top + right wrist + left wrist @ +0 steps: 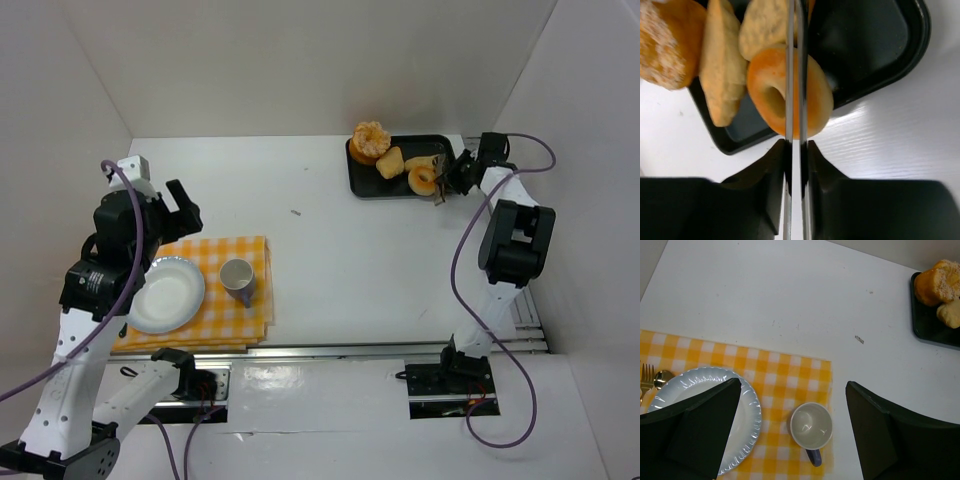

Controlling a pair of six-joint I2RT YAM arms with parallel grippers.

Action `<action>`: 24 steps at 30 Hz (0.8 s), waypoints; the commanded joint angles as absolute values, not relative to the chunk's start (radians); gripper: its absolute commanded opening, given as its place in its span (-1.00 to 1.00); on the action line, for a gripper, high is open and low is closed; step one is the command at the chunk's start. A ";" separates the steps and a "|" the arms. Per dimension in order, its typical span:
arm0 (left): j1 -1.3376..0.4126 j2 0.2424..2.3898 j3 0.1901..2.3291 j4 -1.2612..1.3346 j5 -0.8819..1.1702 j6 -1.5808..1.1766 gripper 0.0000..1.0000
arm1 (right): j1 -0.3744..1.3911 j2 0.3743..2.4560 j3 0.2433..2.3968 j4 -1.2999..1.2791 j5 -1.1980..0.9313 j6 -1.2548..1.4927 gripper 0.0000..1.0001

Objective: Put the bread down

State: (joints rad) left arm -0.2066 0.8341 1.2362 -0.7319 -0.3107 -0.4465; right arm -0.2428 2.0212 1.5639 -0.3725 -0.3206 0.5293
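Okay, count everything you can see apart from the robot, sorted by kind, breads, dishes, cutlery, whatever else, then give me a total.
Breads: 4 (sugared cake, square bun, pale roll, ring bread)
Tray: 1
Plate: 1
Mug: 1
Checked cloth: 1
Fork: 1
Spoon: 1
Tongs: 1
Total: 11
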 commanded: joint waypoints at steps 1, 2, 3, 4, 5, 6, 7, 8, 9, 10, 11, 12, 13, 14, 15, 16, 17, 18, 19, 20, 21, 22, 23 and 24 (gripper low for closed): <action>-0.210 0.815 1.259 -0.703 -0.328 -0.437 0.99 | -0.249 1.893 1.574 -0.256 -0.285 0.532 -0.56; -0.210 0.815 1.259 -0.703 -0.328 -0.437 0.99 | -0.249 1.847 1.560 -0.244 -0.275 0.532 -0.60; -0.210 0.815 1.259 -0.703 -0.328 -0.437 0.99 | -0.249 1.830 1.560 -0.244 -0.265 0.532 -0.64; -0.210 0.815 1.269 -0.703 -0.328 -0.437 0.99 | -0.249 1.815 1.575 -0.256 -0.265 0.532 -0.67; -0.210 0.815 1.269 -0.703 -0.328 -0.437 0.99 | -0.249 1.784 1.585 -0.256 -0.265 0.523 -0.72; -0.210 0.815 1.269 -0.703 -0.328 -0.437 0.99 | -0.249 1.770 1.595 -0.256 -0.279 0.523 -0.72; -0.210 0.815 1.269 -0.703 -0.328 -0.437 0.99 | -0.249 1.757 1.595 -0.256 -0.290 0.523 -0.75; -0.210 0.815 1.269 -0.703 -0.328 -0.437 0.99 | -0.249 1.734 1.595 -0.256 -0.313 0.523 -0.75; -0.210 0.805 1.279 -0.703 -0.316 -0.437 0.99 | -0.249 1.723 1.607 -0.256 -0.324 0.523 -0.77; -0.210 0.805 1.279 -0.712 -0.316 -0.437 0.99 | -0.249 1.714 1.608 -0.256 -0.336 0.523 -0.77; -0.210 0.805 1.279 -0.712 -0.316 -0.437 0.99 | -0.239 1.713 1.620 -0.256 -0.356 0.514 -0.77; -0.210 0.805 1.290 -0.712 -0.316 -0.437 0.99 | -0.226 1.689 1.620 -0.256 -0.368 0.514 -0.80; -0.210 0.805 1.290 -0.724 -0.316 -0.437 0.99 | -0.215 1.678 1.629 -0.267 -0.379 0.503 -0.80; -0.210 0.805 1.301 -0.724 -0.316 -0.437 0.99 | -0.203 1.669 1.629 -0.267 -0.393 0.503 -0.80; -0.210 0.796 1.301 -0.733 -0.316 -0.437 0.99 | -0.174 1.648 1.629 -0.267 -0.446 0.483 -0.80; -0.210 0.796 1.313 -0.733 -0.305 -0.446 0.99 | -0.160 1.637 1.609 -0.238 -0.483 0.474 -0.80; -0.210 0.796 1.313 -0.733 -0.290 -0.446 0.99 | -0.122 1.614 1.591 -0.213 -0.565 0.474 -0.80; -0.210 0.796 1.313 -0.733 -0.290 -0.457 0.99 | -0.094 1.614 1.577 -0.192 -0.604 0.485 -0.80; -0.210 0.796 1.322 -0.733 -0.278 -0.457 0.99 | -0.059 1.605 1.566 -0.166 -0.627 0.485 -0.80; -0.210 0.796 1.322 -0.733 -0.278 -0.457 0.99 | -0.016 1.605 1.556 -0.166 -0.638 0.485 -0.80; -0.210 0.796 1.322 -0.733 -0.267 -0.466 0.99 | 0.033 1.605 1.555 -0.166 -0.638 0.485 -0.80; -0.210 0.796 1.331 -0.742 -0.256 -0.466 0.99 | 0.142 1.605 1.537 -0.141 -0.638 0.485 -0.80; -0.210 0.796 1.344 -0.742 -0.256 -0.466 0.99 | 0.199 1.614 1.537 -0.124 -0.638 0.485 -0.80; -0.210 0.807 1.344 -0.742 -0.238 -0.466 0.99 | 0.253 1.614 1.525 -0.100 -0.638 0.485 -0.80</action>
